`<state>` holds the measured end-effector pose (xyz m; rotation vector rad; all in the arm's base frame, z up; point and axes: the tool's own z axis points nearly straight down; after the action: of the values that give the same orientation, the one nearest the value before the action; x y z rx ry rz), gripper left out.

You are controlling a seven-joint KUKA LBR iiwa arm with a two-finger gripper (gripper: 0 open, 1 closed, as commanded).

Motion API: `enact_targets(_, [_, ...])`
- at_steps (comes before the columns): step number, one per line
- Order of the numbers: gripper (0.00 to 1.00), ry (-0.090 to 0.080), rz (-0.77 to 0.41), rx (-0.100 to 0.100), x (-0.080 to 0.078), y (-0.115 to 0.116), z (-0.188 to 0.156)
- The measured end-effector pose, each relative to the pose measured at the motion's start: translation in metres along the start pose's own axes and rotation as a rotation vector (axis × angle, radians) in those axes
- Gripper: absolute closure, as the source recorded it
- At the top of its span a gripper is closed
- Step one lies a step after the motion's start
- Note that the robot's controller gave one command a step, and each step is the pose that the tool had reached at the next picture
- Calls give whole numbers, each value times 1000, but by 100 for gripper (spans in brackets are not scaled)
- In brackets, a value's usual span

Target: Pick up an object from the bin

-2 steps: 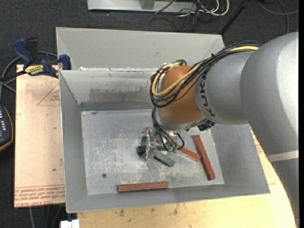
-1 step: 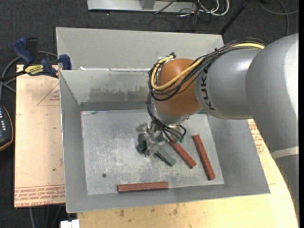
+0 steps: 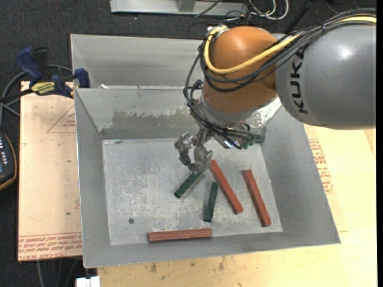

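Green stick (image 3: 190, 184), short and dark, lies slantwise near the middle of the frame, on the bin floor. Its upper end points up and to the right and sits right under the gripper.

From where I stand, the biggest thing after the bin is the arm (image 3: 335, 70), a thick grey body coming in from the upper right. At its end is a rounded orange cover (image 3: 242, 58) with a yellow cable (image 3: 263, 55) looped across it.

Below that is the bin (image 3: 137, 178), grey metal with sloping walls and a scuffed floor that is bare along its left side.

Three red-brown sticks come next, all longer than the green ones. The flat stick (image 3: 179, 235) lies level along the lower edge of the floor, close below the lower end of the upright green stick. The right stick (image 3: 256, 198) slants down to the right, nearest the right wall. The middle stick (image 3: 225, 186) runs roughly parallel to it, and its top end is just beside the gripper.

A second green stick (image 3: 210, 201) lies almost straight up and down in the frame, between the first green one and the middle stick, and just beside the latter.

Last is the gripper (image 3: 194, 154), a cluster of grey metal hanging low under the orange cover, above the spot where the slanted green stick and the middle stick nearly meet. Whether it is open or closed I cannot tell, and nothing is visibly held in it.
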<state>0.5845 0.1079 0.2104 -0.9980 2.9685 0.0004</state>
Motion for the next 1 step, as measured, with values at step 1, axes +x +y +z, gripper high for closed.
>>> enact_targets(1, [0, 6, 2, -3, 1, 0, 3])
